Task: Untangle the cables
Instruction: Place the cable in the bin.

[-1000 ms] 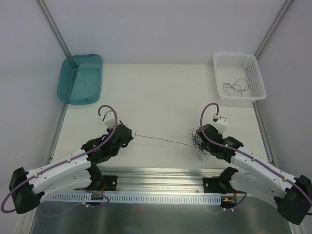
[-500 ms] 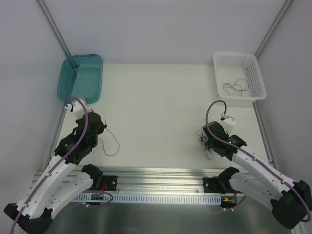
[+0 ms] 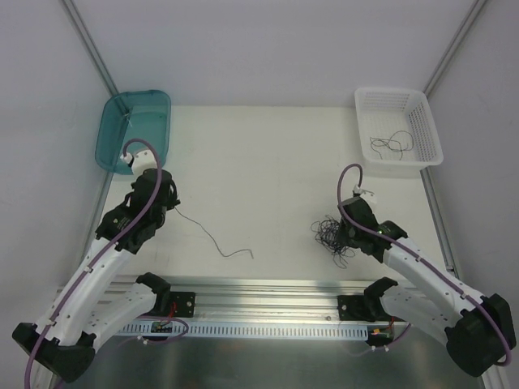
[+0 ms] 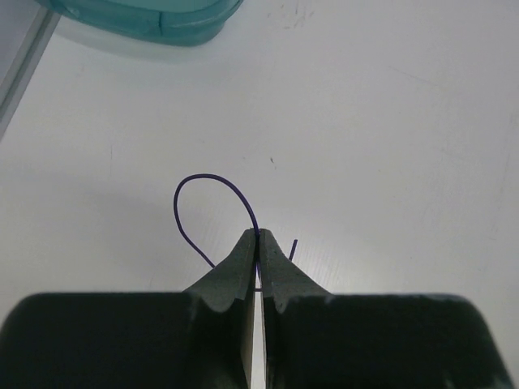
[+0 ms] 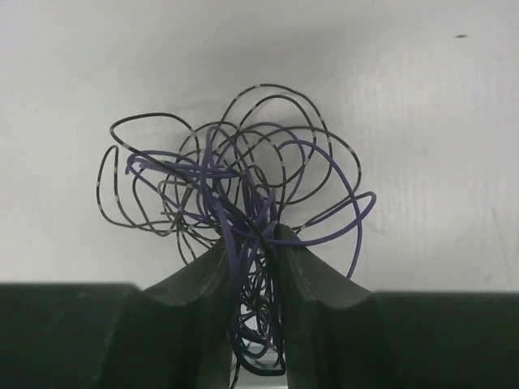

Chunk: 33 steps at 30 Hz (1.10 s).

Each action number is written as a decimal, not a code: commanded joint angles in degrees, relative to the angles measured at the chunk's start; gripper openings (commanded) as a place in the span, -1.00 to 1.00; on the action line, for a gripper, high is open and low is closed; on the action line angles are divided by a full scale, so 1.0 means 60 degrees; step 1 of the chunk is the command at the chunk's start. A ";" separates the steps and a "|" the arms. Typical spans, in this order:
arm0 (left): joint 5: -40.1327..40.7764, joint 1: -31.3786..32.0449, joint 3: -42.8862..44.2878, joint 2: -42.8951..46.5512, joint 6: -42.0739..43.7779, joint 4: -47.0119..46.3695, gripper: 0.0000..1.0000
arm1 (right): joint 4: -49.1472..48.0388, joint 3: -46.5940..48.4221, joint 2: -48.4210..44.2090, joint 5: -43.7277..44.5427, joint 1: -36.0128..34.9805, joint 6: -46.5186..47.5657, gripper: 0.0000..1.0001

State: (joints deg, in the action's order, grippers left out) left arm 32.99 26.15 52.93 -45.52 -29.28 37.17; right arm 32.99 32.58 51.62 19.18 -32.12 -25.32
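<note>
A: At the far left corner of the table (image 3: 268, 162), what stands there?

B: A teal bin (image 3: 134, 130), close against the wall.

A: And the left gripper (image 4: 259, 237)?

B: It hangs just on the near side of the bin, over bare table. Its jaws are clenched tight on one thin purple strand (image 4: 204, 180). In the wrist view the strand rises from the tips and arcs over to the left in a small loop. A short end shows beside the right finger.

A: Where does the strand run?

B: Seen from above, it trails to the right and toward the near edge. It ends in a small kink about mid-table.

A: Then the bundle (image 3: 331, 233)?

B: It lies right of centre, toward the near edge. It is many dark purple and black wires curled in loose loops. The strand's end lies well apart from it.

A: The right gripper (image 5: 250, 235)?

B: It is down at the bundle's right side. Its jaws are partly closed, pinching a clump of the wires between the fingers. The loops fan out beyond the tips.

A: And the far right?

B: A white basket (image 3: 389, 91) sits in that corner. A few loose wires (image 3: 389, 144) curl on its floor, well apart from the bundle.
</note>
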 commanded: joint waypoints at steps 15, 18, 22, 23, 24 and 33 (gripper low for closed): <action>-0.0400 -0.2482 0.6231 -0.3999 0.2418 -0.1243 -1.00 | -0.0900 0.1953 0.2428 -0.1966 -0.2205 0.1729 0.68; -0.0314 -0.2981 0.7302 -0.4892 0.2696 -0.1738 -1.00 | -0.0739 0.2100 0.2282 -0.1981 -0.2527 0.1832 0.86; -0.0182 -0.3450 0.8988 -0.6194 0.3019 -0.2034 -1.00 | -0.0709 0.2027 0.2077 -0.2243 -0.2806 0.1847 0.99; -0.0167 -0.3668 0.9310 -0.6415 0.3106 -0.2092 -1.00 | -0.0709 0.1997 0.2047 -0.2389 -0.2850 0.1847 0.99; -0.0123 -0.3757 0.9908 -0.6621 0.3180 -0.2166 -1.00 | -0.0694 0.1983 0.2018 -0.2405 -0.2879 0.1818 0.99; 0.1092 -0.4768 1.0896 -0.8760 0.4205 -0.4391 -1.00 | -0.0768 0.1821 0.1418 -0.2464 -0.2953 0.1803 0.94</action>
State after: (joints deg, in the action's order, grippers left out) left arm 36.05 -0.91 116.64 -95.13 -7.64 17.76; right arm 28.14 43.20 62.89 5.06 -49.50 -15.27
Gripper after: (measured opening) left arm 0.008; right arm 0.971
